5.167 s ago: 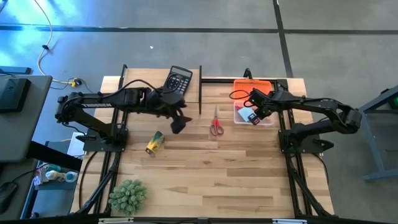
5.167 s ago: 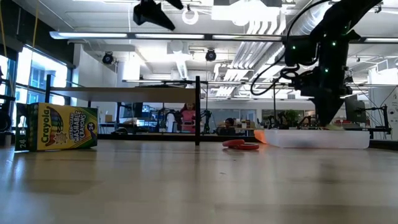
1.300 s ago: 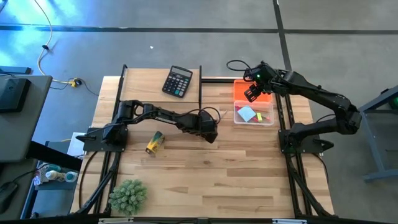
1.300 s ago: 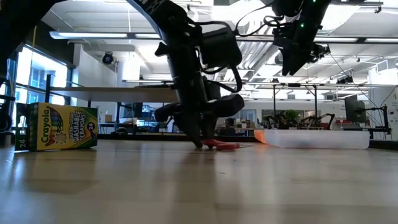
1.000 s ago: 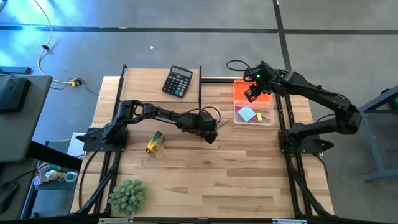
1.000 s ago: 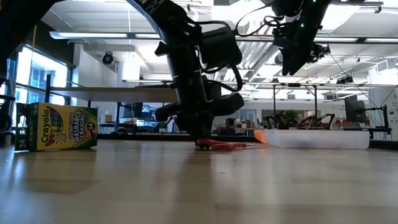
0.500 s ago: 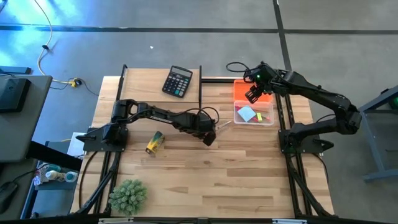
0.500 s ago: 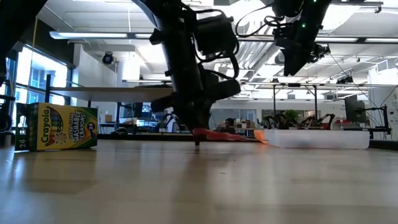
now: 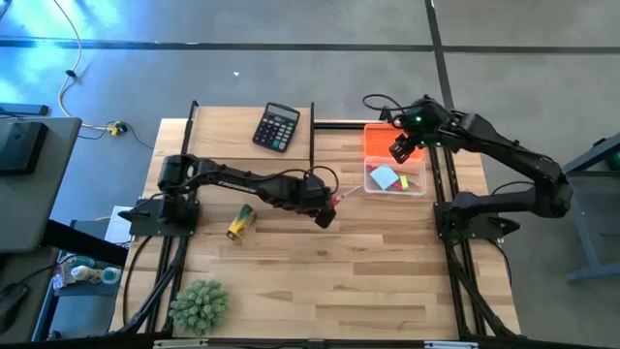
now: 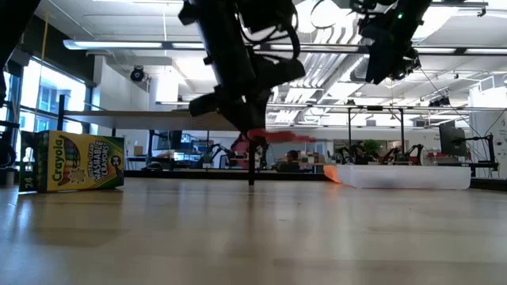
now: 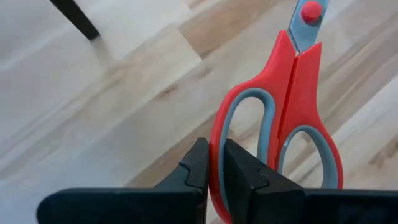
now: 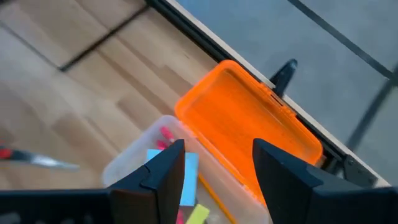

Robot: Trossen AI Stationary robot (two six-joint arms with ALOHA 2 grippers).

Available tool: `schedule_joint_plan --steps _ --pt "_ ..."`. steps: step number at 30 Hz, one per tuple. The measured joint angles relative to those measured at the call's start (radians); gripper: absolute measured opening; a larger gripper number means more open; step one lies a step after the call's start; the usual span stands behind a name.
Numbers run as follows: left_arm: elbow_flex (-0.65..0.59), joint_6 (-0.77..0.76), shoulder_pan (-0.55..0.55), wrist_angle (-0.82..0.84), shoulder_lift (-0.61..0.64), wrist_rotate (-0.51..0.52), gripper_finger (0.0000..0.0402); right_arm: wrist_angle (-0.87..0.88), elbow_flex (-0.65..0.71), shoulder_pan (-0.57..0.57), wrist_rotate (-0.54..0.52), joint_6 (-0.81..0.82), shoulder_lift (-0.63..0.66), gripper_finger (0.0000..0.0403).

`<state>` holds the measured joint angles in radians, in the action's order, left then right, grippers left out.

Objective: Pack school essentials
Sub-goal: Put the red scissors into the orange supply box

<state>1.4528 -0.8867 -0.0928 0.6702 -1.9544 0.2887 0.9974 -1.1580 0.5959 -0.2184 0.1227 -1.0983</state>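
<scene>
Lifting off the tabletop (image 9: 387,262) at frame centre, the scissors (image 11: 292,118) now hang pinched by one handle in the left gripper (image 11: 211,171), ready for the box (image 9: 395,177); right gripper (image 12: 214,165) hovers open above it.

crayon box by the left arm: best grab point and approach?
My pick: span the crayon box across its narrow width, mid-length, coming straight down. It lies flat and angled on the table with clear wood on both long sides. The left end effector is busy, shut on the scissors.
</scene>
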Motion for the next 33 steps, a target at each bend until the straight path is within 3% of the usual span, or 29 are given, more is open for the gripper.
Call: schedule_joint_plan --steps 11,24,29,33 --pt "0.005 0.122 -0.026 -0.057 0.074 0.065 0.0016 0.000 0.000 0.000 0.293 0.180 0.140 0.0179" --pt "0.156 0.317 -0.065 -0.094 0.074 0.149 0.0016 -0.123 0.000 -0.033 0.610 0.466 0.193 0.0179" --pt "0.192 0.403 -0.110 -0.093 0.075 0.149 0.0016 -0.126 0.000 -0.075 0.608 0.564 0.198 0.0179" --pt "0.211 0.432 -0.148 -0.093 0.075 0.137 0.0016 -0.126 0.000 -0.115 0.501 0.625 0.196 0.0179"
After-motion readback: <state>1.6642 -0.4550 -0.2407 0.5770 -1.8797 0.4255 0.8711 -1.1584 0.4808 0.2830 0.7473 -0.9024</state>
